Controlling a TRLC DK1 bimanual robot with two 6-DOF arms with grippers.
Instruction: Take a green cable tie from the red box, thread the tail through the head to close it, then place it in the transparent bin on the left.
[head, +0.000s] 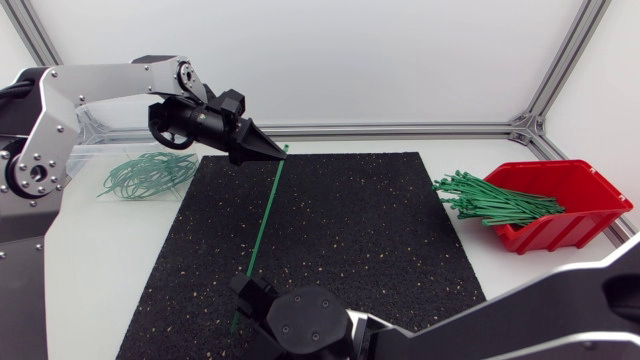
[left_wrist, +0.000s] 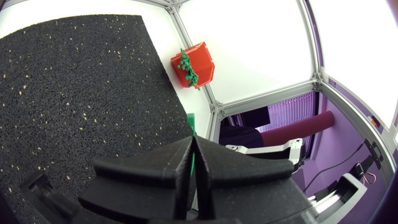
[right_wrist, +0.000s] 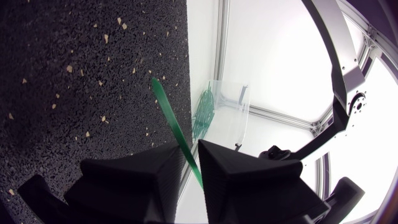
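Note:
A straight green cable tie (head: 265, 220) spans the black mat between my two grippers. My left gripper (head: 275, 152) is shut on its far end near the mat's back edge; in the left wrist view the tie (left_wrist: 191, 121) pokes out past the closed gripper (left_wrist: 194, 140). My right gripper (head: 245, 290) holds it close to the near end, over the mat's front part; the tie (right_wrist: 165, 102) runs out from the narrow slot in that gripper (right_wrist: 191, 146). The red box (head: 570, 200) of green ties sits at the right. The transparent bin (head: 95, 135) stands at the left.
The black speckled mat (head: 350, 230) covers the middle of the table. Several closed green ties (head: 150, 175) lie looped at the transparent bin. Loose ties (head: 480, 195) stick out of the red box toward the mat. An aluminium frame (head: 400, 128) runs along the table's back edge.

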